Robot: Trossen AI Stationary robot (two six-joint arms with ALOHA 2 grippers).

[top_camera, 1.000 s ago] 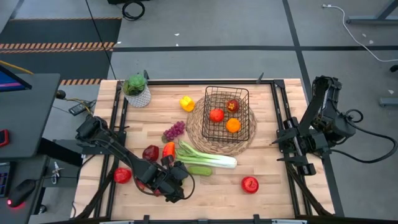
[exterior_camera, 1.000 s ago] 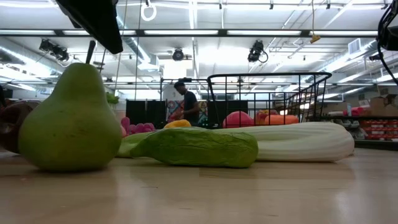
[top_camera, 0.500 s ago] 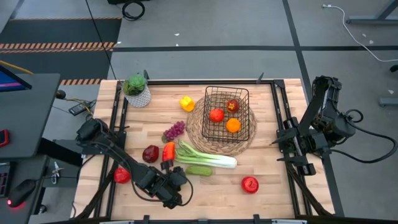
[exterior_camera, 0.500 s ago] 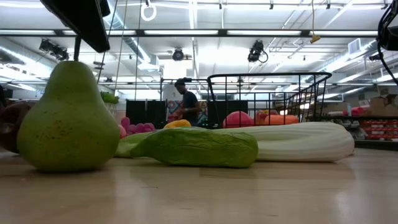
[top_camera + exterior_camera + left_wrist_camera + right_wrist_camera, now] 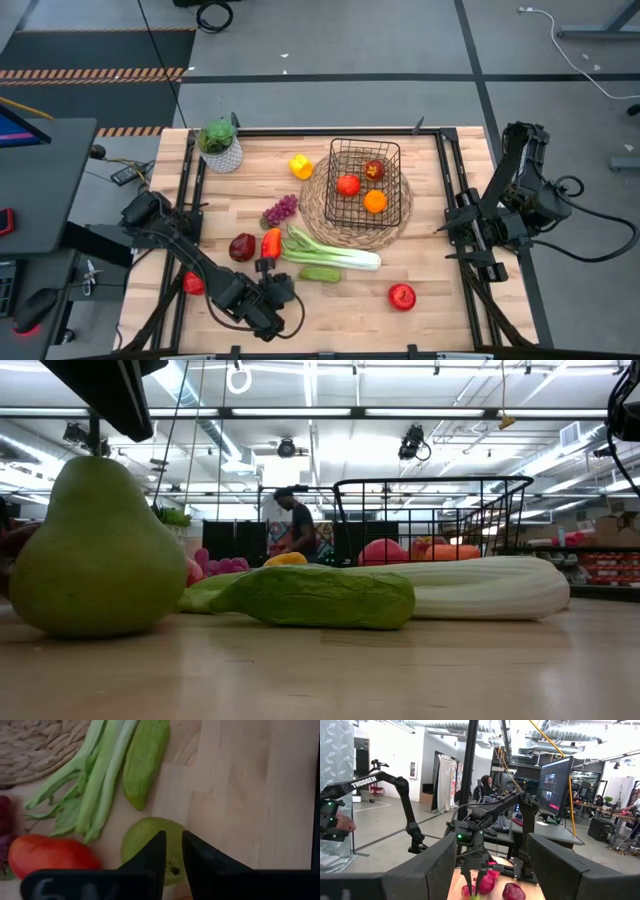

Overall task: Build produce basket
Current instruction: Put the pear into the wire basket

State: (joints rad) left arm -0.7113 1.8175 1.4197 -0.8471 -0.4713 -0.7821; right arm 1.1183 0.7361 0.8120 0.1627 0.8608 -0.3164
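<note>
A green pear [image 5: 95, 550] stands near the table's front left; the high view hides it under my left gripper [image 5: 268, 292]. That gripper is above it, shut on its stem. The black wire basket [image 5: 365, 182] stands on a round woven mat [image 5: 318, 215] and holds two red fruits and an orange. A leek [image 5: 335, 252], a cucumber [image 5: 320, 273] and a red pepper [image 5: 270, 242] lie on the table near the pear. My right gripper [image 5: 492, 865] is open and empty at the table's right edge [image 5: 452, 228]. My left gripper pinches the pear's thin stem [image 5: 97, 438] between its two nearly closed fingers [image 5: 152, 851], coming from above and pointing down. The pear stands upright below the fingers, its base at the table top; I cannot tell whether it is clear of the wood.
Purple grapes [image 5: 280, 209], a dark red apple [image 5: 242, 247], a yellow pepper [image 5: 300, 165], a red apple [image 5: 402, 296] and another at the left [image 5: 193, 283] lie on the table. A potted plant [image 5: 220, 143] stands at the far left. A person stands in the room behind [image 5: 297, 525].
My left gripper has gone toward the table's near edge and a little to the left, still shut on the pear's stem. The pear has gone with it, staying upright, away from the cucumber and leek, which have kept still.
</note>
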